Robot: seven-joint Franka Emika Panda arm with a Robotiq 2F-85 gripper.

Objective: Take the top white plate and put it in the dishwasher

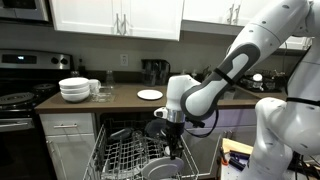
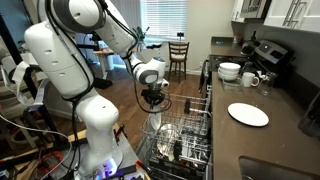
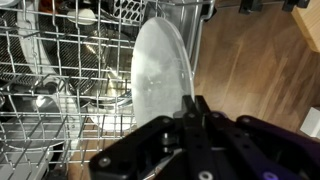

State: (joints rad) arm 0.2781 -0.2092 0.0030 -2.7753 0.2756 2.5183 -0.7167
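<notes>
In the wrist view the white plate (image 3: 160,70) stands on edge, nearly vertical, over the wire rack of the dishwasher (image 3: 40,60). My gripper (image 3: 195,100) is shut on the plate's near rim, with both fingers pinched together on it. In both exterior views the gripper (image 1: 168,128) (image 2: 153,100) points down over the open dishwasher (image 1: 120,155) (image 2: 185,140), and the plate (image 2: 154,126) hangs below it at the pulled-out rack. The plate's lower edge is hidden among the rack wires.
Another flat white plate (image 1: 149,95) (image 2: 248,114) lies on the dark counter. Stacked white bowls (image 1: 74,90) (image 2: 229,71) and mugs sit beside the stove (image 1: 15,100). Dark dishes are in the rack. A wooden chair (image 2: 178,55) stands beyond on the wooden floor.
</notes>
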